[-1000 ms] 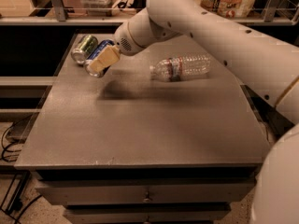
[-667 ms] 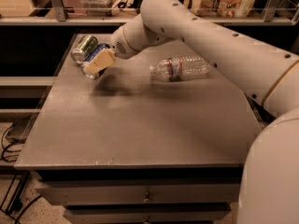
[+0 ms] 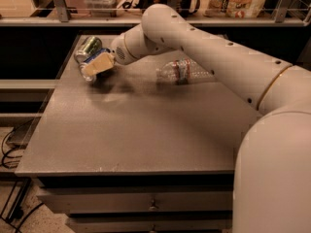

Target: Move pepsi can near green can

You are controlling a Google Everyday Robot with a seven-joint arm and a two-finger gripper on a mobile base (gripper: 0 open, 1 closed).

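Observation:
The green can [image 3: 87,46] lies on its side at the far left of the grey table [image 3: 136,130]. My gripper [image 3: 95,67] is just in front of it and to its right, low over the table. It is opening around the pepsi can [image 3: 97,55], whose dark blue side shows between the tan fingers [image 3: 100,64], with a silver end [image 3: 88,76] poking out to the lower left. The pepsi can is almost touching the green can. My white arm reaches in from the right and hides part of the table's back.
A clear plastic water bottle [image 3: 182,71] lies on its side right of the gripper, mid-back of the table. A shelf rail [image 3: 97,21] with boxes and packets runs behind the table. Drawers [image 3: 153,205] sit below the front edge.
My gripper has carried the pepsi can a little to the left and down, closer to the green can. The water bottle has not moved.

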